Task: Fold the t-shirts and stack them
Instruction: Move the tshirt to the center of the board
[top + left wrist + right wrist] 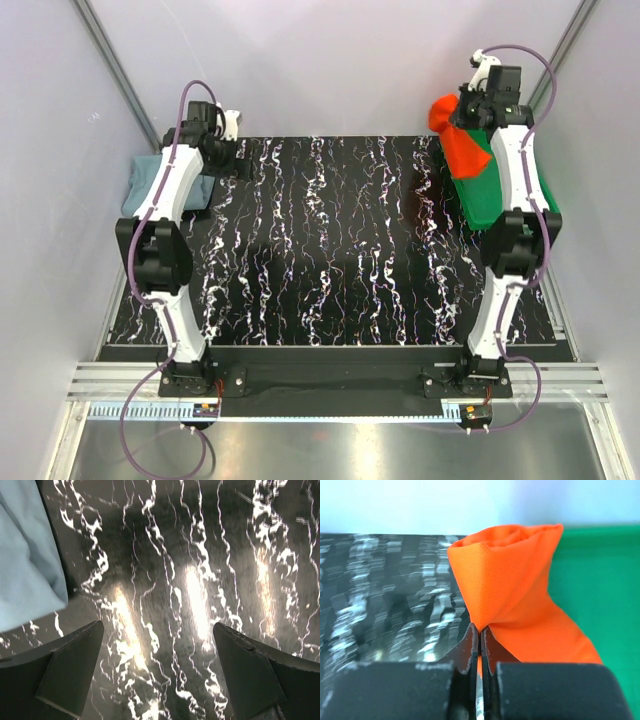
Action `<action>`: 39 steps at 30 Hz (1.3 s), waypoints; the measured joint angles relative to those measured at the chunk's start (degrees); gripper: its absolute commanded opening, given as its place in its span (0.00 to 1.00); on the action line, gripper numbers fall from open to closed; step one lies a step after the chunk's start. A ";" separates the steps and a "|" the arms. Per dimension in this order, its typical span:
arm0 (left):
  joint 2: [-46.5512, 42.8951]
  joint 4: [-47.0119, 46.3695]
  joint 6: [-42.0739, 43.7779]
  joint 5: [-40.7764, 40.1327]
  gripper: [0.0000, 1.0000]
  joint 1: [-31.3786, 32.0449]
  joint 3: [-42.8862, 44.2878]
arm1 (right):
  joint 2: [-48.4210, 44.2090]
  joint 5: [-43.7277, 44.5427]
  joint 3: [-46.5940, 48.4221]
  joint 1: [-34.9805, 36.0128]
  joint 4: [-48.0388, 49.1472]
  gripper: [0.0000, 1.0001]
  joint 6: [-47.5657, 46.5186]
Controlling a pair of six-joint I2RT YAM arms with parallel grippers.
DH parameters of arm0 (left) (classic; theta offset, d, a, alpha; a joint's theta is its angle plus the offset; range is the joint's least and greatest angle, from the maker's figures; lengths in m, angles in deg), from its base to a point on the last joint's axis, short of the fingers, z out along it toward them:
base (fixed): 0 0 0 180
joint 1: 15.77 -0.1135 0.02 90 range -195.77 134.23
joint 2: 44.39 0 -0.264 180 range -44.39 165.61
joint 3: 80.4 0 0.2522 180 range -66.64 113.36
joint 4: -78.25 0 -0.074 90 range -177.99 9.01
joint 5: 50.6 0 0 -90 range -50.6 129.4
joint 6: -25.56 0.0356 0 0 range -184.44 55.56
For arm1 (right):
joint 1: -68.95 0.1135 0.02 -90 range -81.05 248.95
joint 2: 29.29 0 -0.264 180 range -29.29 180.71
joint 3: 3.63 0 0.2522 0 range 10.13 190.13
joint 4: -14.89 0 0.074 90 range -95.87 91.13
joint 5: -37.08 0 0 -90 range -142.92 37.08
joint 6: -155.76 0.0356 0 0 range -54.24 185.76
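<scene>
Right fingers [469, 650] were clenched on a bunched fold of the orange shirt [520, 595], held over the green tray [492, 200] at far right. Left fingers [70, 665] were spread and empty beside the grey-blue shirt [25, 555] at the tabletop's [330, 250] left edge. Judged best: lift clear of the tray rim, then spread at the open centre.
</scene>
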 measured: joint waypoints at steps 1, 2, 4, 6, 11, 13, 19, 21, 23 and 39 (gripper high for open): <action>0.83 -0.22 -0.37 0.20 0.99 -0.02 0.96 | -2.82 -1.31 -1.60 0.81 -0.15 0.00 -0.13; 1.75 -0.57 -0.76 0.31 0.99 -0.04 2.01 | -5.31 -2.62 -3.06 1.86 -0.15 0.00 -0.31; 3.82 -0.46 -1.42 0.22 0.99 -0.04 4.72 | -9.05 -5.29 -5.09 4.11 -0.35 0.00 -0.79; 5.66 -0.96 -1.73 0.02 0.99 0.22 7.43 | -11.10 -8.02 -5.95 6.71 -0.90 0.00 -1.38; 7.02 -1.29 -2.47 -1.90 0.99 1.53 11.87 | -10.91 -16.50 -6.71 14.64 -5.81 0.00 -3.78; 6.99 -1.79 -2.64 -2.95 0.99 2.03 12.72 | -9.60 -19.50 -6.84 17.51 -7.63 0.00 -4.28; 6.58 -1.86 -2.75 -4.72 0.99 2.19 12.59 | -4.87 -26.95 -6.25 24.48 -10.88 0.05 -6.34; 6.14 -1.86 -2.75 -4.87 0.99 2.12 12.33 | -3.89 -28.15 -6.16 25.62 -11.43 0.07 -6.86; 5.70 -1.77 -2.75 -4.90 0.99 2.05 12.20 | -3.50 -28.04 -6.64 25.90 -11.82 0.05 -7.76; 4.20 -1.49 -2.71 -4.85 0.99 2.21 10.27 | -7.52 -1.07 -26.32 15.37 -2.34 0.67 -7.58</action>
